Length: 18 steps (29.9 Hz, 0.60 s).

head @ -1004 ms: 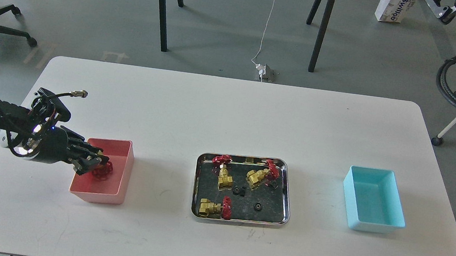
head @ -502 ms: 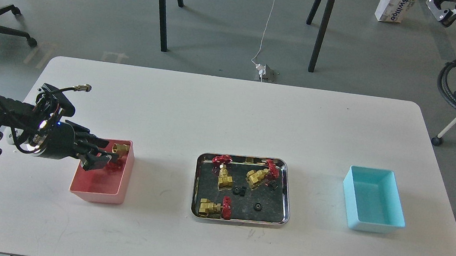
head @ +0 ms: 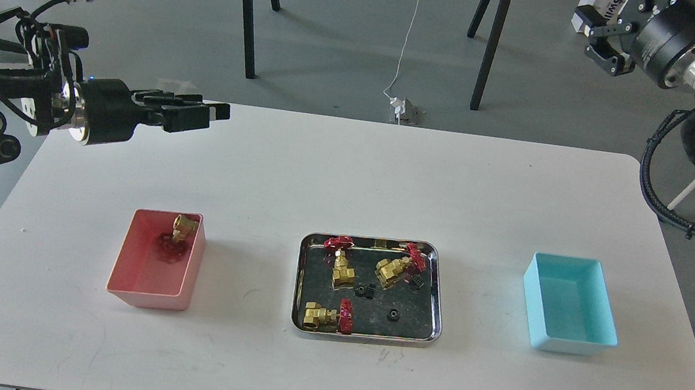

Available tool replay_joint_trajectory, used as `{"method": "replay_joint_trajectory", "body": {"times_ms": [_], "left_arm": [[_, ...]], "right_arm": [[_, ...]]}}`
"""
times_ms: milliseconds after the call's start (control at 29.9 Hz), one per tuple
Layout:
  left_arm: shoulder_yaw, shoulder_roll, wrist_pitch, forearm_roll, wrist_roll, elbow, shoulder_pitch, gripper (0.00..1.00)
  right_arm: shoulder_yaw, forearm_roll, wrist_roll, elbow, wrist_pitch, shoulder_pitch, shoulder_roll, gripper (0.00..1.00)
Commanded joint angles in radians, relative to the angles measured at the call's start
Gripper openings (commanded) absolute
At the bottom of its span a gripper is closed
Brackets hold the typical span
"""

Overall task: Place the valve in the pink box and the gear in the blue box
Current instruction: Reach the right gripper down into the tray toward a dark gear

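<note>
A: Nearest, what lay in the steel tray (head: 435, 298)?

B: Three brass valves with red handwheels, and four black gears. One gear (head: 393, 314) sat clear near the tray's front; two (head: 363, 290) lay just beside a valve body; the fourth (head: 416, 282) was tucked against a handwheel at the back right.

A: And the bins either side?

B: The pink box (head: 149, 295) on the left held the valve (head: 178, 235), lying in its far right corner, handwheel down. The blue box (head: 568, 344) on the right held nothing I could see.

A: The grippers, further back?

B: The left gripper (head: 198, 115) hung above the table's far left, well apart from the pink box, nothing in it. Its fingers (head: 187, 122) lay side-on, so I could not tell whether they stood apart or together. The right gripper (head: 596, 36) was raised beyond the table's far right corner, holding nothing, with a gap showing between its fingers.

A: What might go wrong with the gear?

B: I judged the gears small and thin against a reflective tray; fingers could slip off one or pinch a neighbouring valve instead. The clear front gear looked safest.
</note>
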Motion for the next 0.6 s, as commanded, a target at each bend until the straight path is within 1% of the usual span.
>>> {"method": "replay_joint_trajectory", "body": {"times_ms": [0,67,167,234,301,368,435,502,536,569], "left_arm": [[-0.184,-0.022,-0.091,-0.316,0.0,-0.051,0.031,0.74],[-0.28,-0.06,-0.157,-0.454,0.0,-0.063,0.056,0.75],[-0.433,-0.121,-0.252,-0.594,0.0,-0.066,0.112,0.76],[-0.528,-0.166,-0.29,-0.643,0.0,-0.065,0.155,0.76],[-0.603,-0.201,-0.307,-0.657,0.0,-0.06,0.204,0.77],[-0.651,-0.237,-0.309,-0.657,0.0,-0.057,0.246,0.77],[-0.673,-0.266,-0.309,-0.657,0.0,-0.054,0.273,0.77],[-0.674,-0.286,-0.309,-0.657,0.0,-0.054,0.296,0.77],[-0.674,-0.295,-0.309,-0.656,0.0,-0.054,0.306,0.77],[-0.674,-0.303,-0.309,-0.654,0.0,-0.054,0.315,0.77]], "right_arm": [[-0.191,-0.27,0.0,0.033,0.065,0.088,0.002,1.0],[-0.317,-0.367,0.002,0.091,0.076,0.138,0.005,1.0],[-0.532,-0.523,0.002,0.244,0.078,0.229,0.008,1.0],[-0.67,-0.612,0.002,0.319,0.078,0.301,0.018,1.0],[-0.791,-0.669,0.003,0.359,0.102,0.37,0.044,1.0],[-0.88,-0.725,0.005,0.363,0.177,0.427,0.082,0.99],[-0.911,-0.769,0.005,0.367,0.214,0.442,0.129,0.99],[-0.924,-0.809,0.005,0.369,0.224,0.436,0.182,0.98],[-0.943,-0.827,0.005,0.369,0.225,0.427,0.212,0.97],[-0.969,-0.834,0.005,0.361,0.225,0.42,0.249,0.94]]}}
